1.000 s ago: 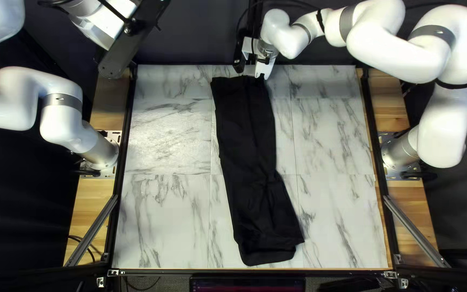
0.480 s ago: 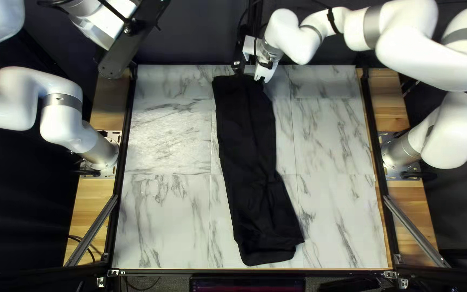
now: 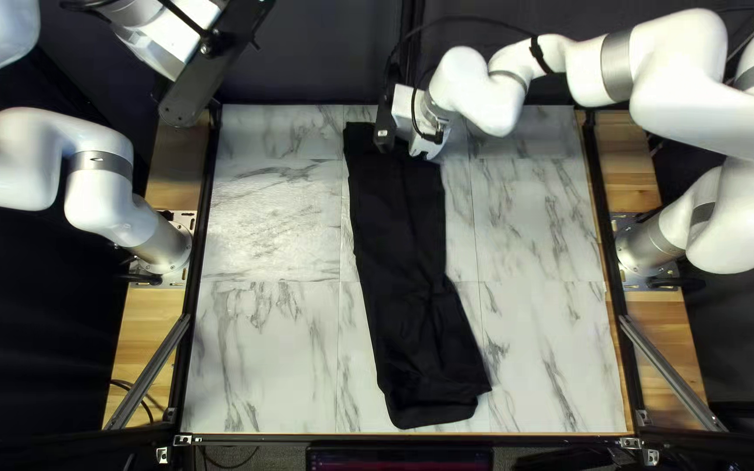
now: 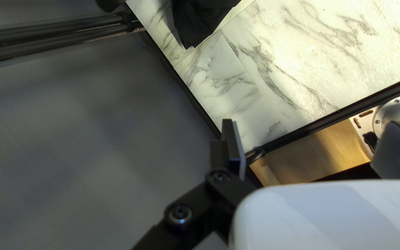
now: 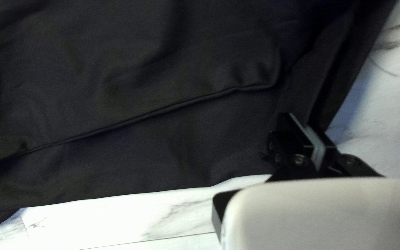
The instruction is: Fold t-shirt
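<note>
One black cloth t-shirt (image 3: pixel 399 244), already a long narrow strip, lies along the middle of the white, grey-veined marble-look table (image 3: pixel 263 349). At its far end, the right black two-fingered hand (image 5: pixel 307 127) appears closed on a pinch of cloth, having moved inward from the far edge over the past second; the rest of the strip lies as it did. The move suggests the start of a fold bringing the far end toward the near one, with the layers there at risk of slipping or bunching. The strip's long axis runs from the far edge to the near edge, its near end veering toward the near right corner; which end is the collar cannot be told. Reaching over the far edge is the jointed white right arm (image 3: pixel 608 70). The left black two-fingered hand (image 4: pixel 312 121), fingers apart and empty, is raised near the far left corner.
</note>
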`<state>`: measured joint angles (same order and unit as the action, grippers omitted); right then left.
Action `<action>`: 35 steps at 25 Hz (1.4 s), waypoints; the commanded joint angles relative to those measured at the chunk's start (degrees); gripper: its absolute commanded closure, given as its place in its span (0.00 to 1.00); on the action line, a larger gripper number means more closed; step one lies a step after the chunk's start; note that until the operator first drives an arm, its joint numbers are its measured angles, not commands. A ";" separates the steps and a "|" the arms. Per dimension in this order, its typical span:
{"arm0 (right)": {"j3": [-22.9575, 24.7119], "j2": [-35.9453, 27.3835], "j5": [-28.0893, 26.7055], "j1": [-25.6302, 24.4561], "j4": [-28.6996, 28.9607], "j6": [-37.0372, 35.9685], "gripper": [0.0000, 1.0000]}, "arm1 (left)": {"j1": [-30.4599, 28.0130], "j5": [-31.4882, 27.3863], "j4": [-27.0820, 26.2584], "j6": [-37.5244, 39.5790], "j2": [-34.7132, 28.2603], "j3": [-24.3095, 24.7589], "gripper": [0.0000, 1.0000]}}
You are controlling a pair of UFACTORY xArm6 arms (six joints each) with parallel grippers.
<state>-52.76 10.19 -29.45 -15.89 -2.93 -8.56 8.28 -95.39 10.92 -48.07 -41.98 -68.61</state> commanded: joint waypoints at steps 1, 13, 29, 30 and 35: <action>2.46 0.02 2.80 2.04 -1.82 2.20 0.94 | 0.00 0.00 0.00 0.00 0.00 0.00 0.00; 3.64 -0.29 4.22 0.98 8.40 -11.34 0.00 | 0.00 0.00 0.00 0.00 0.00 0.00 0.00; 6.36 -26.64 -21.67 -13.58 21.93 -33.78 0.00 | 0.00 0.00 0.00 0.00 0.00 0.00 0.00; 6.57 -29.55 -24.32 -14.10 21.55 -33.25 0.00 | 0.00 0.00 0.00 0.00 0.00 0.00 0.00; 8.81 -42.96 -34.10 -16.20 20.46 -29.36 0.00 | 0.00 0.00 0.00 0.00 0.00 0.00 0.00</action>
<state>-45.06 -26.02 -57.95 -30.67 18.42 -40.34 8.28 -95.39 10.92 -48.07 -41.98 -68.61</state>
